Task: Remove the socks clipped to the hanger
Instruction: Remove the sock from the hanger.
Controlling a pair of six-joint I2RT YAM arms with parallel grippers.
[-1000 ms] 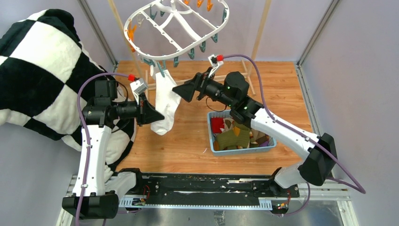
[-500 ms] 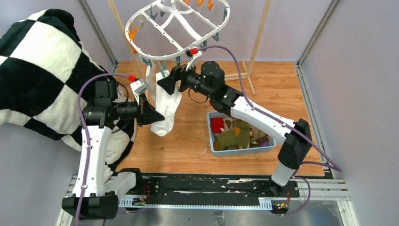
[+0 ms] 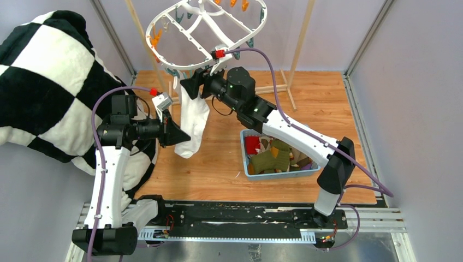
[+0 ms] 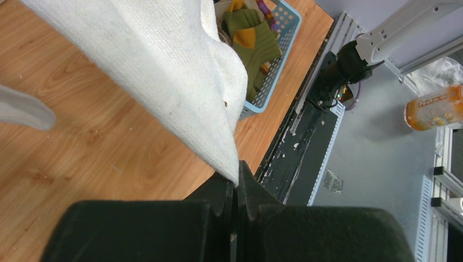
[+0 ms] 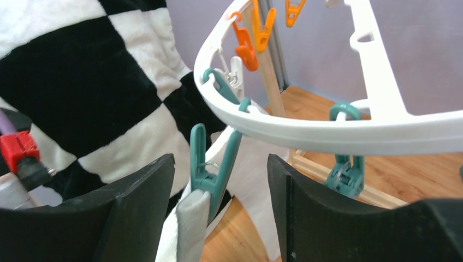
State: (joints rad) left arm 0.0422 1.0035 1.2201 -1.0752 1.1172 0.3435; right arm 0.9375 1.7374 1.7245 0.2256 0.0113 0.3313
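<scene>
Two white socks hang from the white oval hanger (image 3: 199,24), one by a teal clip (image 5: 210,164). My left gripper (image 3: 177,136) is shut on the sock's lower tip; the left wrist view shows the sock's (image 4: 164,71) corner pinched between the closed jaws (image 4: 236,183). My right gripper (image 3: 185,87) is open at the hanger's near rim (image 5: 306,131). Its jaws (image 5: 218,185) stand either side of the teal clip, apart from it. The clip grips the sock's cuff (image 5: 188,229). Several other socks (image 3: 273,155) lie in a blue basket.
The blue basket (image 3: 245,164) sits on the wooden floor at right of centre, also in the left wrist view (image 4: 284,33). A black-and-white checked blanket (image 3: 43,82) hangs at left. A light wooden rack (image 3: 284,87) stands behind. Empty orange and teal clips line the hanger.
My right arm has shifted a little left and up at the hanger's near rim, its open jaws now around the teal clip. The left arm has held still.
</scene>
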